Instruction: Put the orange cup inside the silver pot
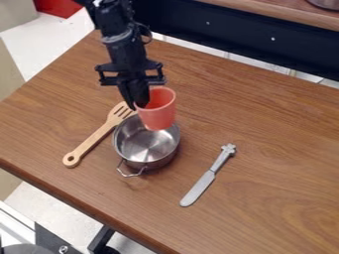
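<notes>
Our jaws are pinched on the side wall of the orange plastic cup (157, 113), mouth up over the far rim of the round silver metal pot (144, 149). We'd bring its base towards the pot's middle before lowering.

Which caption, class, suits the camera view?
Black two-finger gripper holds a tapered orange cup over a silver metal pot on a brown wooden table.

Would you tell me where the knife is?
In the camera view, the knife lies on the wooden table, to the lower right of the silver pot.
</notes>
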You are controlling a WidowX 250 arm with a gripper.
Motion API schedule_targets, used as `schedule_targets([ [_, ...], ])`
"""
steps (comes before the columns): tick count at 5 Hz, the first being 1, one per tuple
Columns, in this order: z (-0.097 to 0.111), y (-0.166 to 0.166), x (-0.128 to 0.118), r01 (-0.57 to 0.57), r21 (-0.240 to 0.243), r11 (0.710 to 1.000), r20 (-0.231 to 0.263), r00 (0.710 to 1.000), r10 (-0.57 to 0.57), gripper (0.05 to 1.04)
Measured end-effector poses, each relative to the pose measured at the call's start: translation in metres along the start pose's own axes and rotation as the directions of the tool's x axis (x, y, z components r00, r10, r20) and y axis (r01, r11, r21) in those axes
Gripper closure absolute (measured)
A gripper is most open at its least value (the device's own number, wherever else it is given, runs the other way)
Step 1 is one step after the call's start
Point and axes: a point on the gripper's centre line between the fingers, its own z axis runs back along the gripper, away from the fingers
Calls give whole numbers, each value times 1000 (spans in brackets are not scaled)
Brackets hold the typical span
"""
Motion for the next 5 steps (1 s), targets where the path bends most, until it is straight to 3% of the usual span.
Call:
schedule_targets([
  [2, -6, 0, -17, 84, 27, 996, 19, 996, -84, 1026],
  [5, -21, 3, -15, 73, 113, 991, 74, 994, -81, 1026],
])
